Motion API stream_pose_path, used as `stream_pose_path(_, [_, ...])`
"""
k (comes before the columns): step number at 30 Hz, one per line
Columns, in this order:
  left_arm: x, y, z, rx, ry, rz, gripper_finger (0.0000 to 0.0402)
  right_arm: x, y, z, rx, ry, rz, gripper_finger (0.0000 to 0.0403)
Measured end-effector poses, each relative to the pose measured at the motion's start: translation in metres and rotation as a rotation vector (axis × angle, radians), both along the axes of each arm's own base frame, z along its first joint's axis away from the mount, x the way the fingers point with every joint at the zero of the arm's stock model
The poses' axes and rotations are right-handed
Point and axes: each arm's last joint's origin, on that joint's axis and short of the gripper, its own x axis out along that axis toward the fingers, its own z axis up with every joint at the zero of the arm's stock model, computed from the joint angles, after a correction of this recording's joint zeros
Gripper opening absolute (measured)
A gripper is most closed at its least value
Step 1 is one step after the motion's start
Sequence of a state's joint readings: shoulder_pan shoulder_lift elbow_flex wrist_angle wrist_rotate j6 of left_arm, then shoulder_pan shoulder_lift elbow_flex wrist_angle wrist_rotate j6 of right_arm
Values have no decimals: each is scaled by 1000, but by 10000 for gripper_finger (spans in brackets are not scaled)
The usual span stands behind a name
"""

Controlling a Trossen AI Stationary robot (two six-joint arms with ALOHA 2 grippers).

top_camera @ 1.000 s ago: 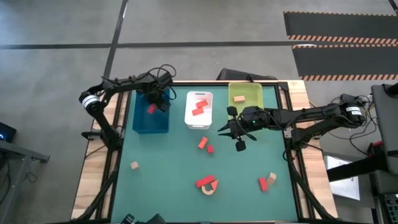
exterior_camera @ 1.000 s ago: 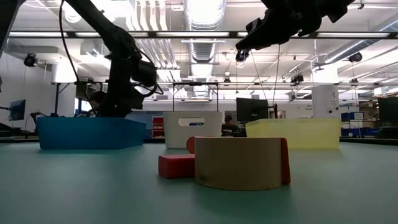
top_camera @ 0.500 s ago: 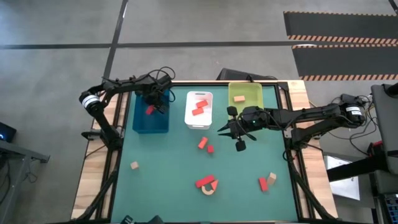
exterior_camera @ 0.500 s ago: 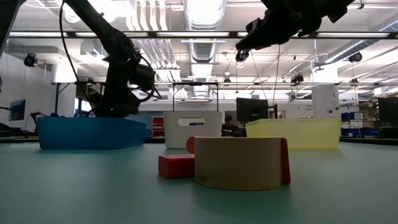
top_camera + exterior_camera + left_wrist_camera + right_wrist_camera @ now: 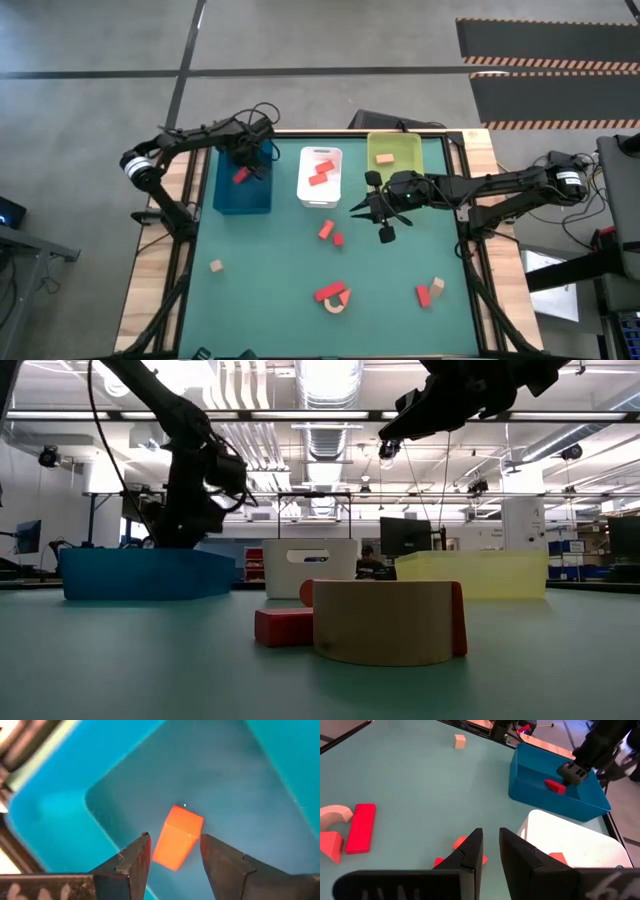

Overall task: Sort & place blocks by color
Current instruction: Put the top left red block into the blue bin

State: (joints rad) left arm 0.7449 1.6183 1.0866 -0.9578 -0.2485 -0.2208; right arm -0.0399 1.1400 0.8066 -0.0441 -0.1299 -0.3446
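Red and tan blocks [image 5: 333, 296] lie scattered on the table, some in trays.

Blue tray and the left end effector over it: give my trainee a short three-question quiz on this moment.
1. True or false: the left end effector is open above a red block lying in the blue tray.
2. Which tray holds a tan block? A blue, B white, C yellow-green.
3. Fill in: the tan arch piece on the table touches a ___ block.

Key:
1. True.
2. C, the yellow-green tray; the white tray holds red ones.
3. Red: a red brick lies against the arch.
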Motion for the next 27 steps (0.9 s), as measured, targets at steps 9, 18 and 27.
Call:
stream_pose_path(9, [-16,-41,67,173,-223,-16,156,1,0,2,69,-19,-36,54])
stream_pose_path(18, [-9,-111,111,333,-633,-219,156,8,1,-23,170,40,-88,54])
stream_pose_path(27, [0,-168,108,372,-1022,-461,156,20,2,-46,261,120,-142,54])
